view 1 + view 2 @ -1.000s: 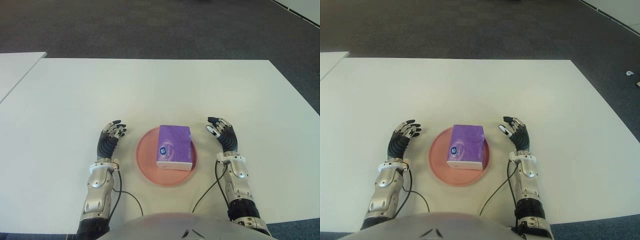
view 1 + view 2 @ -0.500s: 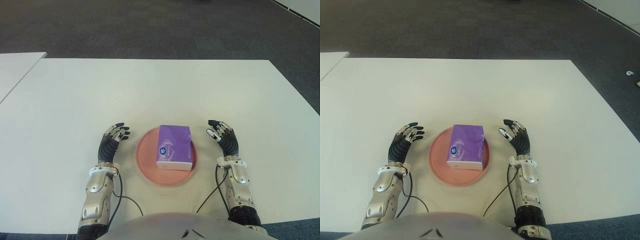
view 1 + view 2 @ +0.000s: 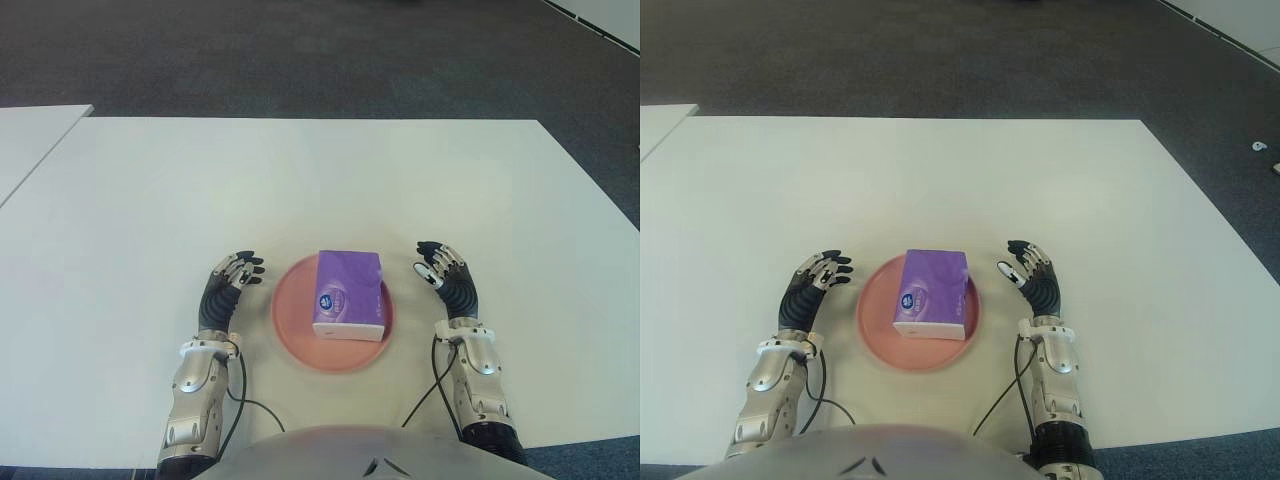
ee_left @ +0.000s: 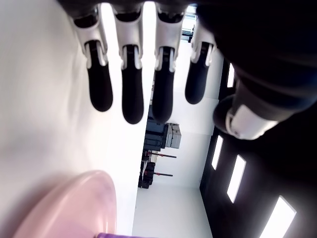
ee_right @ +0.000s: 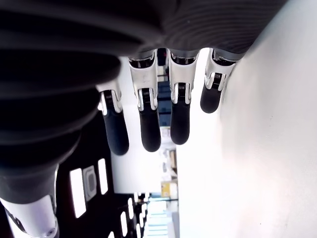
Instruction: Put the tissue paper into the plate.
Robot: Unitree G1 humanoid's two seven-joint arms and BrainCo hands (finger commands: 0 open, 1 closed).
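A purple tissue paper box lies inside the round pink plate near the table's front edge. My left hand is on the plate's left side, a little apart from its rim, fingers spread and holding nothing. My right hand is on the plate's right side, likewise apart, with its fingers extended and empty. In the left wrist view the fingers hang straight over the table with the plate's rim beyond them. The right wrist view shows straight fingers and nothing between them.
The white table stretches wide behind the plate. A second white table adjoins at the far left. Dark carpet lies beyond the far edge. Thin black cables run from both wrists near the front edge.
Both hands have drawn back slightly toward my body, and the left hand has shifted a little toward the plate. The tissue box and the plate have not moved.
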